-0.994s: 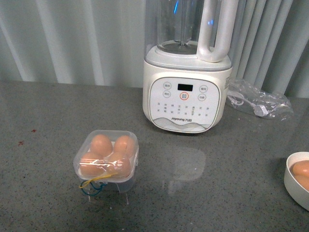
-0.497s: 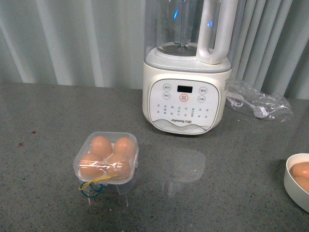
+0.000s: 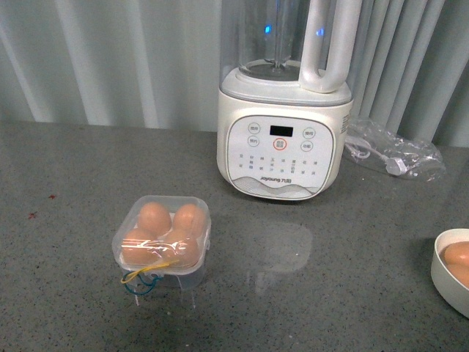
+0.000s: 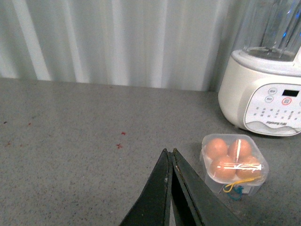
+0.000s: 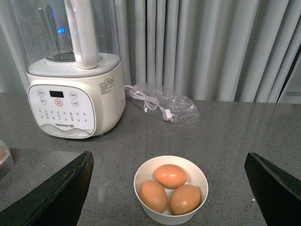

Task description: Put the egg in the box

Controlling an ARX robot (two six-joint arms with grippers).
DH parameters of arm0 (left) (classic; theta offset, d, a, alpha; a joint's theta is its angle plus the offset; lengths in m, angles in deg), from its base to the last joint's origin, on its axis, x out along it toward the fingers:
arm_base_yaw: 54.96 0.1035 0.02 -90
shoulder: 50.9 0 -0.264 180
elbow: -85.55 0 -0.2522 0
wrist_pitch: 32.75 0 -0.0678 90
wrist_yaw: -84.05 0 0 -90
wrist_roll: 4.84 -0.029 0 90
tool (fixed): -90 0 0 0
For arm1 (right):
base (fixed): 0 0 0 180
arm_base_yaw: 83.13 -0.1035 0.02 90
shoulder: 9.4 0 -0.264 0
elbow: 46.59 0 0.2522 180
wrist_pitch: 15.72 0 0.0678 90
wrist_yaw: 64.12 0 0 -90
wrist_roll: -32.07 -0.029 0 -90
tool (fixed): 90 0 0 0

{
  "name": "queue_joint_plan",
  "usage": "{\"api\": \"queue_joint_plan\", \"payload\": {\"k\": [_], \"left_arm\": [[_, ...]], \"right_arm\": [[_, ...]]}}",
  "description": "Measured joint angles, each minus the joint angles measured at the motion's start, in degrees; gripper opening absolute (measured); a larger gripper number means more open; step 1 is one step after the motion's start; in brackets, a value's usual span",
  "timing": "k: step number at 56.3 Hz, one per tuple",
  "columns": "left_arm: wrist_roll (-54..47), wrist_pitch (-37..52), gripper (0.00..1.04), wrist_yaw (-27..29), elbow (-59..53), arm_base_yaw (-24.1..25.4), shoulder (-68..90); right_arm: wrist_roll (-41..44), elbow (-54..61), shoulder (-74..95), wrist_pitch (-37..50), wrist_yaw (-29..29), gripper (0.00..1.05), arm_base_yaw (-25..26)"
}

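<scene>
You've got the box standing on its short legs on the grey counter, in front of and to the left of the white blender, well apart from it. Lid looks closed; four orange-brown eggs fill its cells, two behind, two in front. The yellow and blue bands hang off its near edge. Box sits slightly turned, not square to the counter edge.

Your left gripper is clenched, fingers pressed together, holding nothing, above bare counter beside the box and not touching it.

Your right gripper is released wide, fingers far apart at either side, above the white bowl. Three eggs in there: the back egg lies on its side, long axis running across the bowl; the two front ones lean together. Can't tell which end is the pointed one.

A clear plastic bag with a cable lies next to the blender.
</scene>
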Motion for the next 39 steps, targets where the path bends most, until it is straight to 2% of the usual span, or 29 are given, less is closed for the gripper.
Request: {"api": "queue_joint_plan", "payload": {"k": [17,31,39], "left_arm": [[0.1,-0.2,0.06,0.0,0.0,0.0,0.0],[0.0,-0.2,0.49,0.0,0.0,0.0,0.0],[0.0,-0.2,0.82,0.0,0.0,0.0,0.0]], "right_arm": [[0.0,0.0,0.0,0.0,0.0,0.97,0.0],[0.0,0.0,0.0,0.0,0.0,0.97,0.0],[0.0,0.0,0.0,0.0,0.0,0.97,0.0]]}}
